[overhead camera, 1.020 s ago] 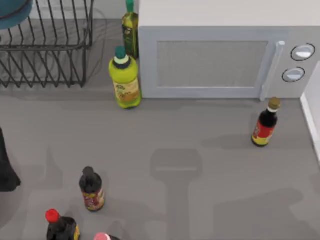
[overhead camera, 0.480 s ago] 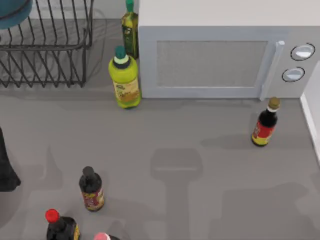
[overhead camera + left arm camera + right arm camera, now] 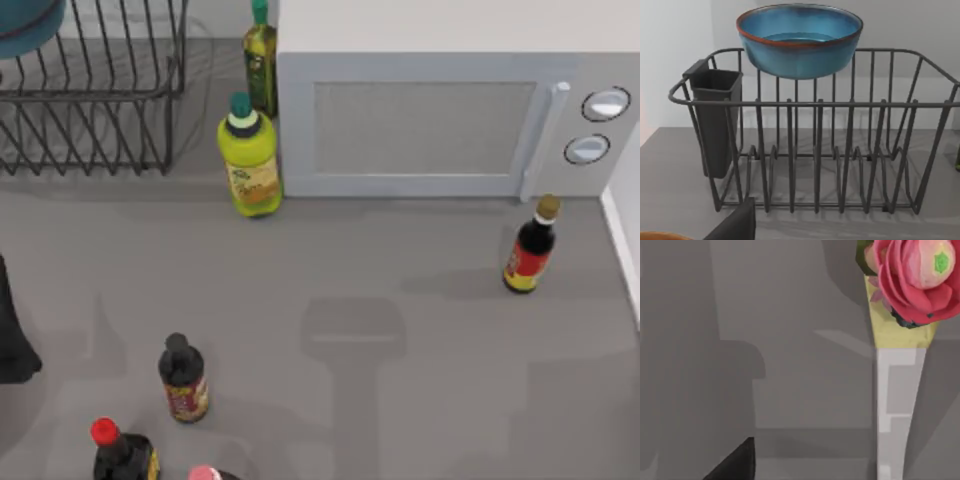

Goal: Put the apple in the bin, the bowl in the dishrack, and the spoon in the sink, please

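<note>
Only shadow drift on the surface since a second ago; can't tell either arm's fingers, so confirm bowl sits steady on dishrack before moving on.

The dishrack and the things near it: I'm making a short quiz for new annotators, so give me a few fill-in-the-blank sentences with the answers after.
1. The bowl sits at the top of the ____.
2. Inside, the bowl's glaze is ____.
3. The yellow-green bottle stands between the dishrack and the ____.
4. The dark holder hangs on the dishrack's ____.

Missing words: dishrack; blue; microwave; wire wall
</note>
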`<control>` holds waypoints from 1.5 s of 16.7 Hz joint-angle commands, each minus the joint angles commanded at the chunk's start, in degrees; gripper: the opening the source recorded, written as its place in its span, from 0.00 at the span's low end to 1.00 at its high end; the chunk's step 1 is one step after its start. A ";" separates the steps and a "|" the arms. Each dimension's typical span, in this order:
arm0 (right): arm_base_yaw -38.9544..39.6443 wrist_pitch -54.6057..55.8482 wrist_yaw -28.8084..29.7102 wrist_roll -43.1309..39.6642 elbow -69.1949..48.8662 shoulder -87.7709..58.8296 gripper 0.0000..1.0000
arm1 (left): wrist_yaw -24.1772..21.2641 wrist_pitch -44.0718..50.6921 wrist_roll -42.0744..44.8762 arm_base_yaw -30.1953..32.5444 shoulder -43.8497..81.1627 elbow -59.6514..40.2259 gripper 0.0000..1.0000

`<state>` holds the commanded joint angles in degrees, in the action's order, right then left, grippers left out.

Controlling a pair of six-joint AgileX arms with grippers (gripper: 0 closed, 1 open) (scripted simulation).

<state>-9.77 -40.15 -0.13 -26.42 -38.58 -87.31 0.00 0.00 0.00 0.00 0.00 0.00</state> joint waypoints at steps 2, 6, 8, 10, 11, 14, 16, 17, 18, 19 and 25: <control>0.01 4.58 0.00 0.05 2.58 -2.39 1.00 | 0.00 0.00 0.00 0.00 0.00 0.00 1.00; 0.02 6.96 0.00 0.07 4.04 -3.78 1.00 | 0.00 0.00 0.00 0.00 0.00 0.00 1.00; 0.02 6.96 0.00 0.07 4.04 -3.78 1.00 | 0.00 0.00 0.00 0.00 0.00 0.00 1.00; 0.02 6.96 0.00 0.07 4.04 -3.78 0.85 | 0.00 0.00 0.00 0.00 0.00 0.00 1.00; 0.02 6.96 0.00 0.07 4.04 -3.78 0.77 | 0.00 0.00 0.00 0.00 0.00 0.00 1.00; 0.02 6.96 0.00 0.07 4.04 -3.78 0.55 | 0.00 0.00 0.00 0.00 0.00 0.00 1.00; 0.02 6.96 0.00 0.07 4.04 -3.78 0.40 | 0.00 0.00 0.00 0.00 0.00 0.00 1.00; 0.02 6.96 0.00 0.07 4.04 -3.78 0.32 | 0.00 0.00 0.00 0.00 0.00 0.00 1.00; 0.02 6.96 0.00 0.07 4.04 -3.78 0.25 | 0.00 0.00 0.00 0.00 0.00 0.00 1.00; 0.02 6.96 0.00 0.07 4.04 -3.78 0.17 | 0.00 0.00 0.00 0.00 0.00 0.00 1.00; 0.02 6.96 0.00 0.07 4.04 -3.78 0.00 | 0.00 0.00 0.00 0.00 0.00 0.00 1.00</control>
<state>-9.74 -33.19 -0.13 -26.36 -34.54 -91.08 0.00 0.00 0.00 0.00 0.00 0.00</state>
